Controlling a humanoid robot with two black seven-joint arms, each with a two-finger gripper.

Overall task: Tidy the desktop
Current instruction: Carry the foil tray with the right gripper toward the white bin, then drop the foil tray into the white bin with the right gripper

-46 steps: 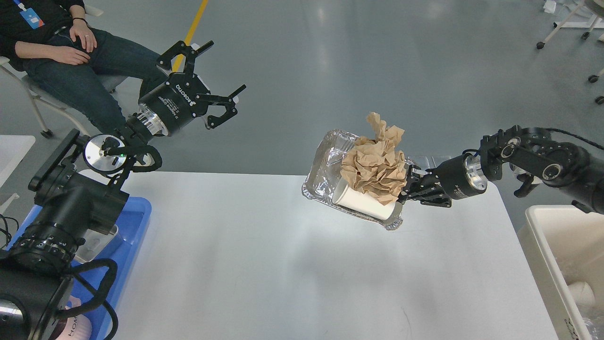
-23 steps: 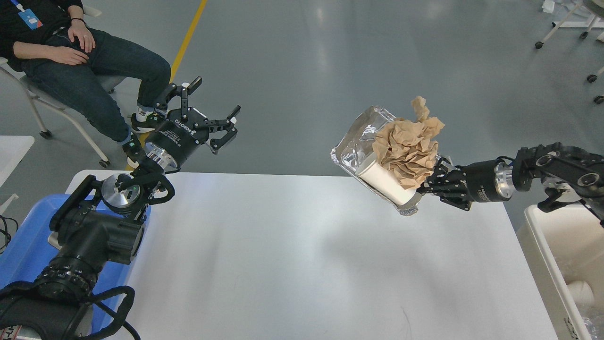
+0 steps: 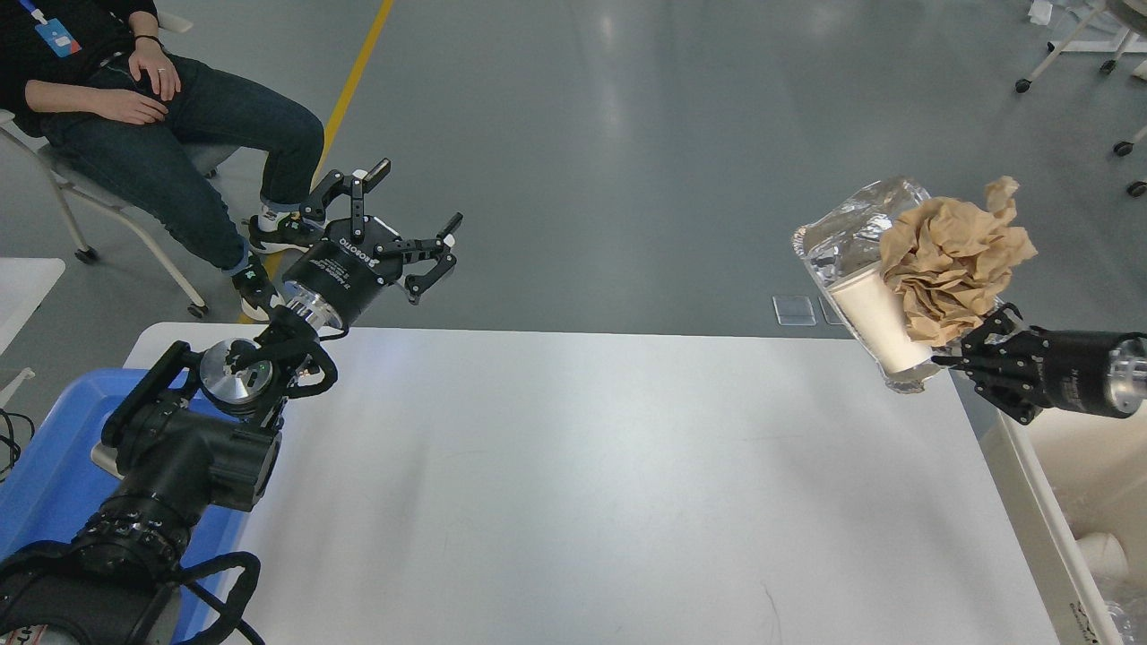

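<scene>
Right end effector (image 3: 970,352) clamped on crinkled foil tray (image 3: 847,237) holding crumpled brown paper (image 3: 950,260) and white cup (image 3: 876,315), left end effector (image 3: 405,226) released above matte white desk (image 3: 573,484).

Desktop (image 3: 556,484) across the middle, taken as the landmark. Left of its near left edge, a tray (image 3: 49,479), partly under the left arm. Left gripper (image 3: 408,224) raised beyond the desktop's far left corner, over the floor. Farther behind that corner, a seated person (image 3: 134,98). At the desktop's far right corner, held above it, a foil tray (image 3: 851,242) tilted steeply, with a paper cup (image 3: 878,322) and crumpled paper (image 3: 954,260) in it; right gripper (image 3: 954,358) at its lower edge. Just right of the desktop, a bin (image 3: 1075,502).
</scene>
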